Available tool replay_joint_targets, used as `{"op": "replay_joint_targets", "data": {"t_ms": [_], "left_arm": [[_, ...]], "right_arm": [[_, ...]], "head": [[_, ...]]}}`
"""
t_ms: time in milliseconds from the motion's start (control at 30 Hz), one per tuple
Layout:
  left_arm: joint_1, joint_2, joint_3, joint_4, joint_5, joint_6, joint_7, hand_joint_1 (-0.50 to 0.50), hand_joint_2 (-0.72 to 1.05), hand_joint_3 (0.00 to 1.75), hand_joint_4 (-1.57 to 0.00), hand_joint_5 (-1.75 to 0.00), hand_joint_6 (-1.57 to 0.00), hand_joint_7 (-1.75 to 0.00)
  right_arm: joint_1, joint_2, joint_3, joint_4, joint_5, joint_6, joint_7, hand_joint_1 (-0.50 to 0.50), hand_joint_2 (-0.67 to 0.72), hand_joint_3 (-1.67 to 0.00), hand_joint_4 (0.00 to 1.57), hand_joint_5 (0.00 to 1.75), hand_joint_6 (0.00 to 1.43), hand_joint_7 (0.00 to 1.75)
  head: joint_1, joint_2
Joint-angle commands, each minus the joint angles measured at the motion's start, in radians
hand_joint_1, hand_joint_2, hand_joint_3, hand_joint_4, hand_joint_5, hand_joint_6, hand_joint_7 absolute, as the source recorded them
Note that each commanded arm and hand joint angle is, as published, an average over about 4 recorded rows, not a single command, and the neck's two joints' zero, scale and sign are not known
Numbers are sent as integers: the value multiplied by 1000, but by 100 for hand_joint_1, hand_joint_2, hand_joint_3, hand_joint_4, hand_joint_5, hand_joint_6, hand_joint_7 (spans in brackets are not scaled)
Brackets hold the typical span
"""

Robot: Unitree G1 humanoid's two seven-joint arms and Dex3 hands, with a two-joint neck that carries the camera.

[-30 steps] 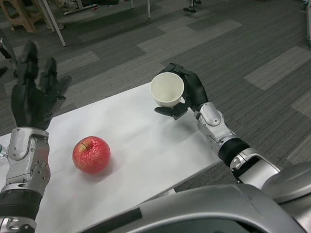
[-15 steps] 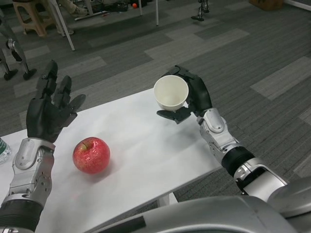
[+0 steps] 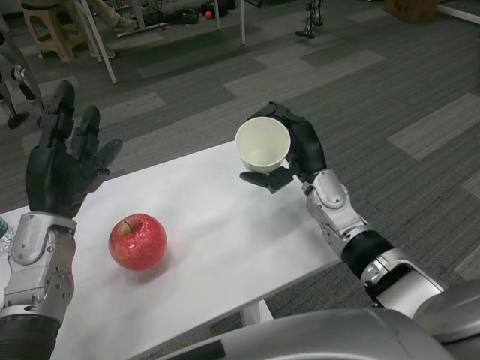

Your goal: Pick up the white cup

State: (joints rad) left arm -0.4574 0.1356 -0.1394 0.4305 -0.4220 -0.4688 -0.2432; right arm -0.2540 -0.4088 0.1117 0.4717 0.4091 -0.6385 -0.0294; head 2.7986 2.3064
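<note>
The white cup point(image 3: 262, 145) is held up off the white table point(image 3: 217, 225), tilted so its empty mouth faces the camera. My right hand point(image 3: 294, 148) grips it from behind and below, fingers wrapped round its far side and the thumb under it, above the table's far right corner. My left hand point(image 3: 64, 161) is raised over the table's left end, palm away, fingers spread and holding nothing.
A red apple point(image 3: 137, 241) sits on the table to the left of middle. Part of a clear bottle point(image 3: 6, 234) shows at the left edge. Beyond the table lie grey carpet, a wooden stool point(image 3: 49, 26) and stand legs.
The camera has tilted up, showing more floor. The cup stays in my right hand at much the same height. My left hand has drifted slightly back to the left.
</note>
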Motion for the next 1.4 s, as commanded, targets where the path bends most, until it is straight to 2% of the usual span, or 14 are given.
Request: {"op": "replay_joint_targets", "data": {"t_ms": [33,233,367,567,933,1267,1400], "left_arm": [[15,10,13,-19,-3,-4,-1,-50,105,9,0,-10,0,-7],[31,10,32,-84,0,-4,-1,-50,105,9,0,-10,0,-7],[36,10,34,-131,2,-3,-1,-50,105,9,0,-10,0,-7],[46,9,39,-171,9,-1,1,-50,105,7,0,-10,0,-7],[48,5,44,-176,17,3,1,-50,105,9,0,-10,0,-7],[47,4,47,-171,19,3,-1,-50,105,9,0,-10,0,-7],[45,4,47,-167,19,3,-1,-50,105,9,0,-10,0,-7]], "right_arm": [[-95,-6,5,-110,-15,-35,7,-8,-10,-111,91,160,137,112],[-90,-12,-1,-196,-15,-35,-13,-8,-10,-111,91,165,134,108],[-90,-21,-7,-250,-15,-33,-29,-8,-16,-111,91,165,134,105],[-89,-28,0,-278,-15,-30,-43,-8,-16,-111,88,165,134,105],[-86,-30,2,-285,-15,-28,-44,-8,-16,-111,88,165,134,105],[-60,-41,-13,-349,-15,-24,-60,-8,-16,-111,86,165,134,105],[-52,-44,-15,-360,-16,-23,-64,-8,-22,-111,86,165,134,105]], "head": [[-4,-1],[-17,1],[-21,0],[-19,-3],[-22,-13],[-26,-17],[-30,-23]]}}
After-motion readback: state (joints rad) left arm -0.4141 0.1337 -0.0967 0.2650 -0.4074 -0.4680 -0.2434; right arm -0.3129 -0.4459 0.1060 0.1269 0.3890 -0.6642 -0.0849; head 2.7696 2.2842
